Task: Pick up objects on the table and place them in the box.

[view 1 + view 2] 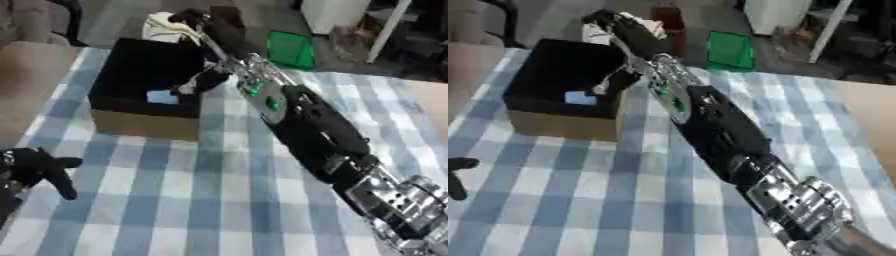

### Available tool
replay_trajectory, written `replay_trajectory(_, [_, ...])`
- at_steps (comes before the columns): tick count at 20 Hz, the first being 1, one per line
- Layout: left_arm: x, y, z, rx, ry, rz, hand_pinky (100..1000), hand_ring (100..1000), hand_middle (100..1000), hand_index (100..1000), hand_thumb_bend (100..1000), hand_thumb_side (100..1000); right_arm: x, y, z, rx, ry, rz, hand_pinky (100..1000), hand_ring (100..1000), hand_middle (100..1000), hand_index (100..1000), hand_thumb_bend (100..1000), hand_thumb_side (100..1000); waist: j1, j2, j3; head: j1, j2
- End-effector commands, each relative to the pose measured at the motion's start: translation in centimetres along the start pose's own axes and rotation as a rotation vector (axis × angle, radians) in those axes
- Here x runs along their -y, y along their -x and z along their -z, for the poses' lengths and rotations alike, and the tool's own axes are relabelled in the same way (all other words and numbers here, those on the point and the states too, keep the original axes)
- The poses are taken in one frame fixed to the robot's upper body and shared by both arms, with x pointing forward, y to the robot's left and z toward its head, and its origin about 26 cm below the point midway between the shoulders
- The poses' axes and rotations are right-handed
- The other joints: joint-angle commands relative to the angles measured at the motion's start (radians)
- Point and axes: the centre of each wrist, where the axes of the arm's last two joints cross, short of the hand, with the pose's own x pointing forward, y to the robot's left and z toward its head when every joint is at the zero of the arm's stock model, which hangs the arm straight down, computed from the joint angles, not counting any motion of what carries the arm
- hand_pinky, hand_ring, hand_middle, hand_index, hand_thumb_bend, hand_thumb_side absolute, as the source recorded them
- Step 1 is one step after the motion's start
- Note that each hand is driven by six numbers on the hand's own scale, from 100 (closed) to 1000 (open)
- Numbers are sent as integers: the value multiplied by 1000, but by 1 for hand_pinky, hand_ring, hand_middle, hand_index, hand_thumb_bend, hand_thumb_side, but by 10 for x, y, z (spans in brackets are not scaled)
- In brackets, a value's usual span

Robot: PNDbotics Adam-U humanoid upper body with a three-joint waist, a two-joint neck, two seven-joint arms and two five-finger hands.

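Right robot hand beyond box, white cloth in the background

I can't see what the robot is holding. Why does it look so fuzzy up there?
Left eye view: the right hand is smeared by blur above the box, so the pale thing by it stays unclear. Right eye view: equally soft; the box's inside is dark shadow.

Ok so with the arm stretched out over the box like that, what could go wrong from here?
The right hand is past the box's far rim; released there, an object might fall outside rather than in. The forearm also runs over the table to the right of the box, so pulling back could nudge the box. Whether the fingers have closed on an object cannot be told.
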Motion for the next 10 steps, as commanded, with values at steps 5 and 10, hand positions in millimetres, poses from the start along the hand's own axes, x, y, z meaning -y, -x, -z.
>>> replay_trajectory(5, [-2, 1, -8, -20, -37, 19, 876, 541, 535, 732, 184, 842, 31, 4, -7, 13, 66, 17, 758, 920, 790, 915, 735, 164, 26, -30, -51, 24, 13])
replay_trajectory(10, [-3, 6, -17, -49, -81, 21, 877, 544, 538, 732, 188, 845, 44, 3, -23, 41, 77, 61, 728, 944, 776, 923, 675, 112, 42, -38, -113, 45, 47])
